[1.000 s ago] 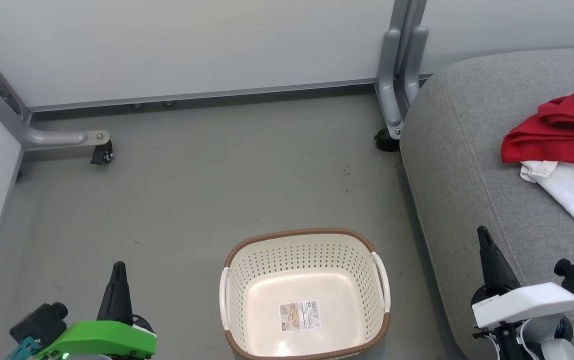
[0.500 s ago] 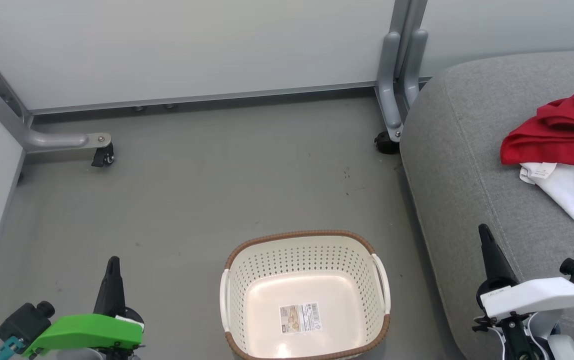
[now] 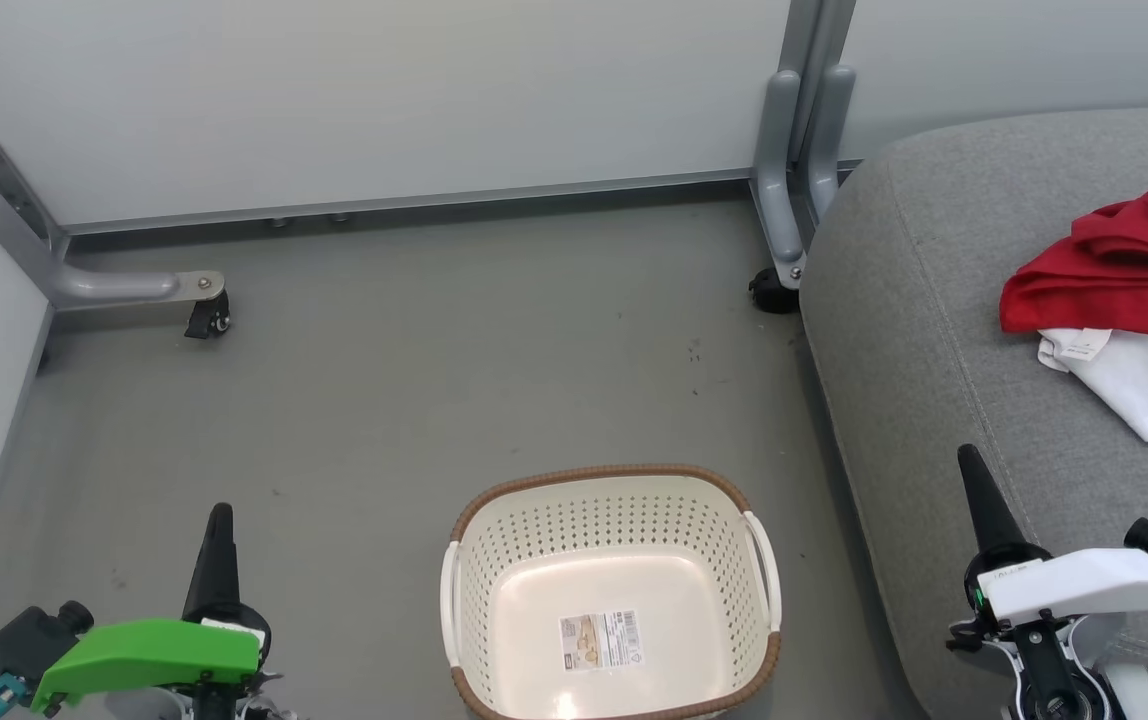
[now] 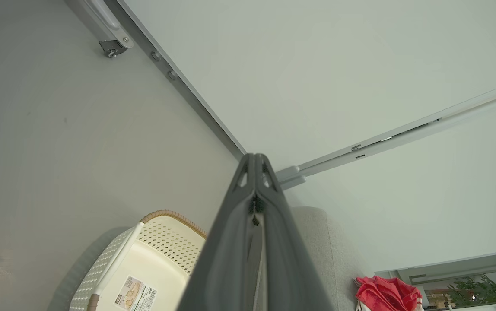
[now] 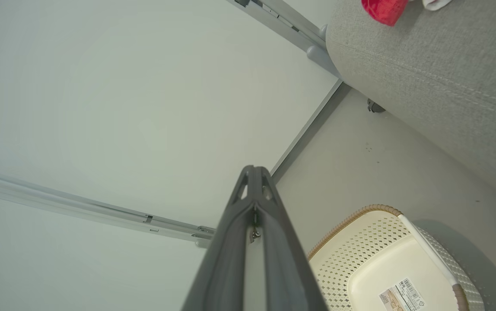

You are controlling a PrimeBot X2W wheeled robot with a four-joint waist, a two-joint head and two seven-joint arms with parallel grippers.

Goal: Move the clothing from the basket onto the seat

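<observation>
Grey floor point(image 3: 434, 350): basket point(image 3: 599, 470) between left fingers point(image 3: 214, 560) and right fingers point(image 3: 979, 500), both clenched; clothing point(image 3: 1114, 270) on seat point(image 3: 934, 330) beyond right fingers

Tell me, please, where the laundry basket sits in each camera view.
Head view: basket at bottom centre.
Left wrist view: basket at bottom left.
Right wrist view: basket at bottom right.
Shared landmark: red clothing on the grey seat.

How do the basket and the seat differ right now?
The basket is cream perforated plastic; the seat is grey woven fabric. The basket holds only a paper label; the seat bears the clothing. The basket is far smaller than the seat. Both have rounded corners.
</observation>
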